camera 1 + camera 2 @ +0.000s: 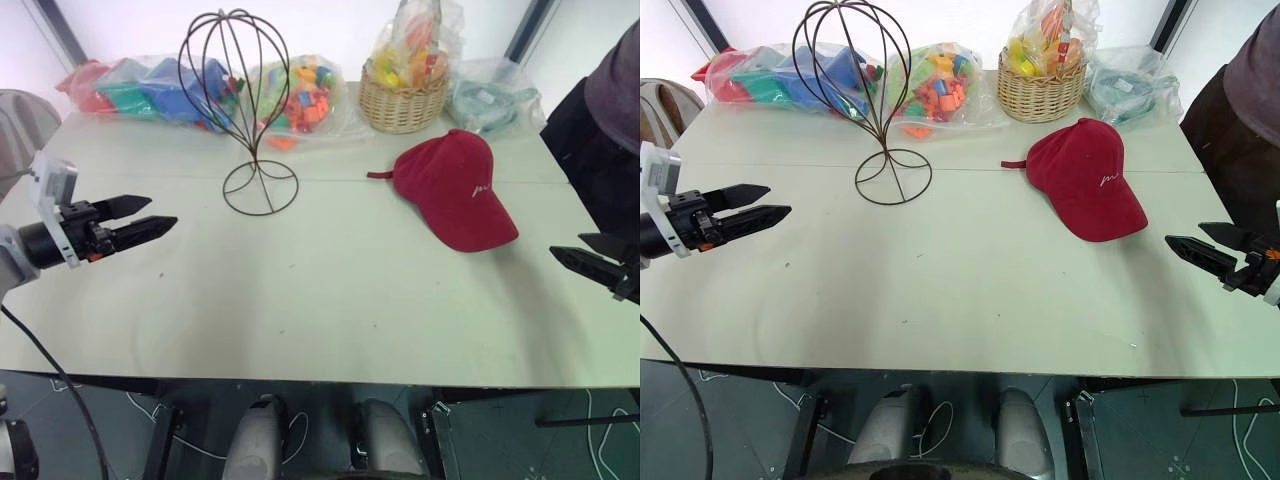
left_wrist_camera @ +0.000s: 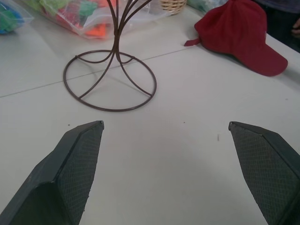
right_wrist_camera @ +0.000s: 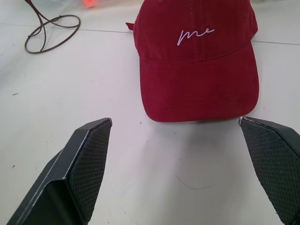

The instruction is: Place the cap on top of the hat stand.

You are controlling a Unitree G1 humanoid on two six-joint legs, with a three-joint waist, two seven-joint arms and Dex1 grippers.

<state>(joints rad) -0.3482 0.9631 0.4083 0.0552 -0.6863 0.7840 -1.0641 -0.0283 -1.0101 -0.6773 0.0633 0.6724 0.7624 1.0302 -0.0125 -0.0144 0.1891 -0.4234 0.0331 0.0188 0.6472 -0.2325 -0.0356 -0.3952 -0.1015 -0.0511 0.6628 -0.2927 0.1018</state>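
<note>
The left end effector hovers over the counter's left edge and the right end effector over its right edge, each pointing inward with fingers spread and holding nothing. The cap, white script reading "me" on its front, lies toward the right edge, well apart from the hat stand standing left of it. Along the far edge sit a wicker basket and clear bags of colourful pieces.

The cap lies on the desk, right of the hat stand. The left end effector and right end effector hover at the desk's sides, both spread and empty.
</note>
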